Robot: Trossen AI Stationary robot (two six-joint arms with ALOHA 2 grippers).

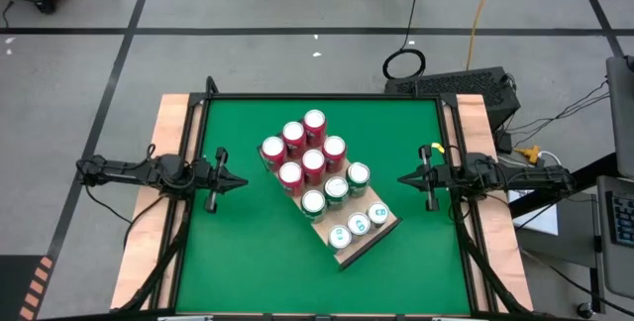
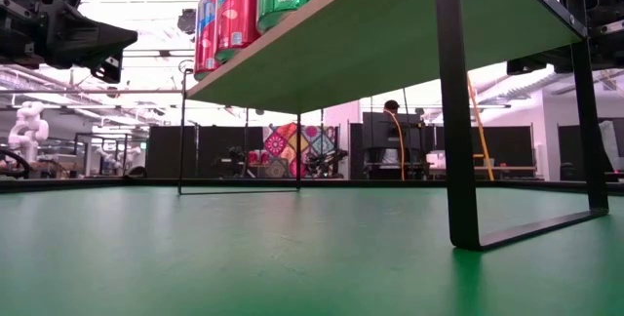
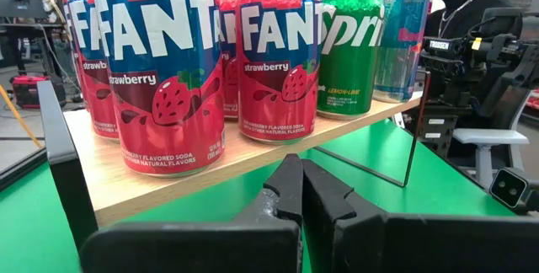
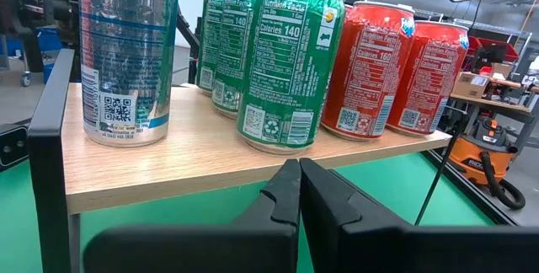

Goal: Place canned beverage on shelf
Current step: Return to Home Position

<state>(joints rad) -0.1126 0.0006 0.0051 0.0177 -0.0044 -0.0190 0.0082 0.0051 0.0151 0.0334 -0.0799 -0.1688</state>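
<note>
The shelf (image 1: pixel 392 225) is a light wood board on dark metal legs (image 2: pixel 458 111), standing slantwise in the middle of the green table. On it stand several red Fanta cans (image 1: pixel 305 153), green Sprite cans (image 1: pixel 337 190) and silver-blue cans (image 1: pixel 359 224), all upright on their bases. My left gripper (image 1: pixel 238 182) hangs level and shut off the shelf's left side, pointing at the red cans (image 3: pixel 160 71) and board (image 3: pixel 168 184). My right gripper (image 1: pixel 404 178) hangs level and shut off the right side, facing the green cans (image 4: pixel 290 62) and a silver can (image 4: pixel 126 54). Neither holds anything.
Bare green table (image 1: pixel 248 252) lies around and under the shelf (image 2: pixel 390 33). Wooden rails run along the table's left and right sides (image 1: pixel 158 162). A person (image 3: pixel 455 3) stands beyond the right arm. A shop vacuum (image 4: pixel 484 159) sits on the floor.
</note>
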